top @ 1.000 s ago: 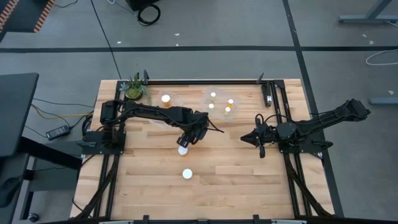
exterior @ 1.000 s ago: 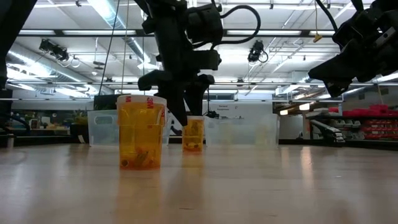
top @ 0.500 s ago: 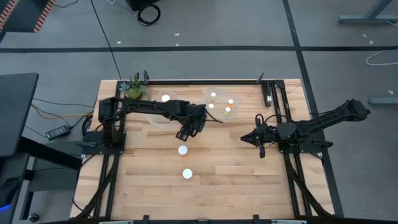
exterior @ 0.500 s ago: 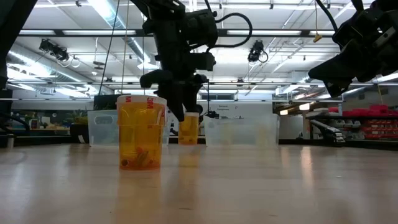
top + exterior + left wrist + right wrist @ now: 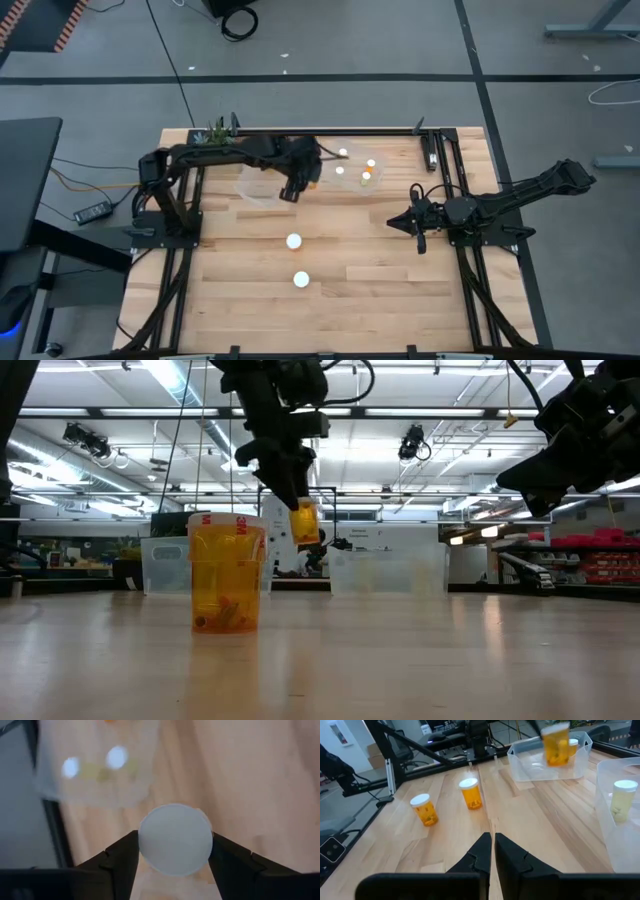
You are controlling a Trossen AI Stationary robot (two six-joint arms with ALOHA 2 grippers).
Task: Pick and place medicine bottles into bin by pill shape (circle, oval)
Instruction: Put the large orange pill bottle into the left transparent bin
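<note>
High view: left gripper (image 5: 291, 187) now at far side of table, over the right edge of the left clear bin, clamped on a white-capped amber bottle (image 5: 305, 523); a sec ago it was low mid-table, bottle standing on wood. Low view shows bottle lifted, hanging clear of tabletop. Pick looks done, drop into bin next. Two bottles (image 5: 294, 241) left on table. Right gripper (image 5: 420, 240) waits at right, fingers shut, empty. Writing: red print on near bottle's rim (image 5: 226, 519), illegible.
</note>
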